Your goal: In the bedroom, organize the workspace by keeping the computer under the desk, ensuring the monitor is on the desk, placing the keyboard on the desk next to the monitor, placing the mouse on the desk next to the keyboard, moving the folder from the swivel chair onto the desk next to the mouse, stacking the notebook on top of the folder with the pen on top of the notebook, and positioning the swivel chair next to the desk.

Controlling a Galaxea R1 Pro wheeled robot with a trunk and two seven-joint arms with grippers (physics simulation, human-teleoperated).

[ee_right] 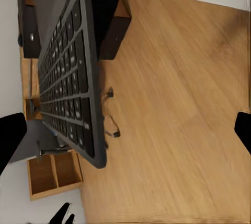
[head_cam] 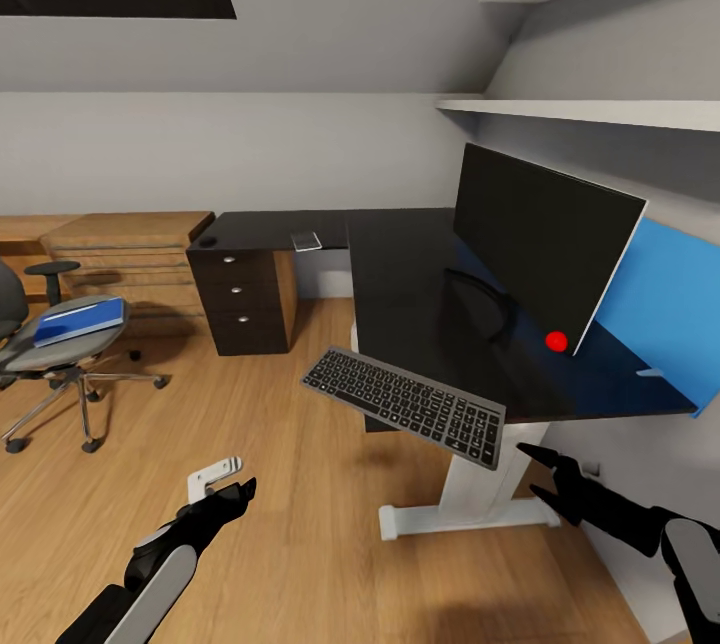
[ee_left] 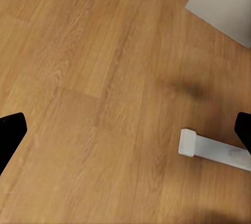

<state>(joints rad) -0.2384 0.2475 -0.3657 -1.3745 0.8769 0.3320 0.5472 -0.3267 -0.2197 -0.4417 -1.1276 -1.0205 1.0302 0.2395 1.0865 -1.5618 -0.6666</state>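
No readable text, labels or nos. anywhere. Keyboard (head_cam: 405,405) keycaps at the desk (head_cam: 420,254) front edge are too blurred to read; monitor (head_cam: 540,244) screen is blank.

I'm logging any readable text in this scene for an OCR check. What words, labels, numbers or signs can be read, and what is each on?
No text reads in any view.
keyboard: its key legends are too small and blurred to read in the head view and the right wrist view.
monitor: screen dark, with a plain red dot and no writing.
folder: plain blue cover on the swivel chair, no visible label.
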